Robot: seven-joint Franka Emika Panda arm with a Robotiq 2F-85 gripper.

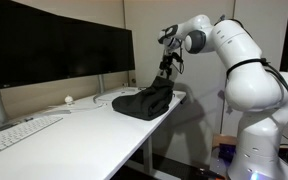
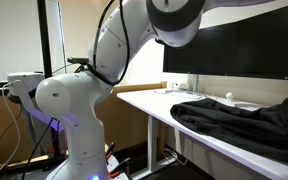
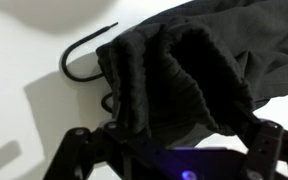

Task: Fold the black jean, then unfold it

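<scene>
The black jean (image 1: 147, 101) lies bunched in a wrinkled heap at the far end of the white desk (image 1: 84, 135), near its corner. It also shows as a dark pile in an exterior view (image 2: 246, 118). My gripper (image 1: 166, 70) hangs right over the top of the heap, pointing down. In the wrist view the gripper (image 3: 174, 150) is open, its fingers (image 3: 76, 148) spread wide at either side of a raised fold of the jean (image 3: 179, 75). I see nothing clamped. The arm's end is out of frame in the view with the robot base.
Large dark monitors (image 1: 54, 45) stand along the back of the desk, with a keyboard (image 1: 19, 133) and a small white ball (image 1: 69, 99) in front. A black drawstring (image 3: 79, 62) loops on the desk beside the jean. The robot base (image 2: 69, 120) stands off the desk's long front side.
</scene>
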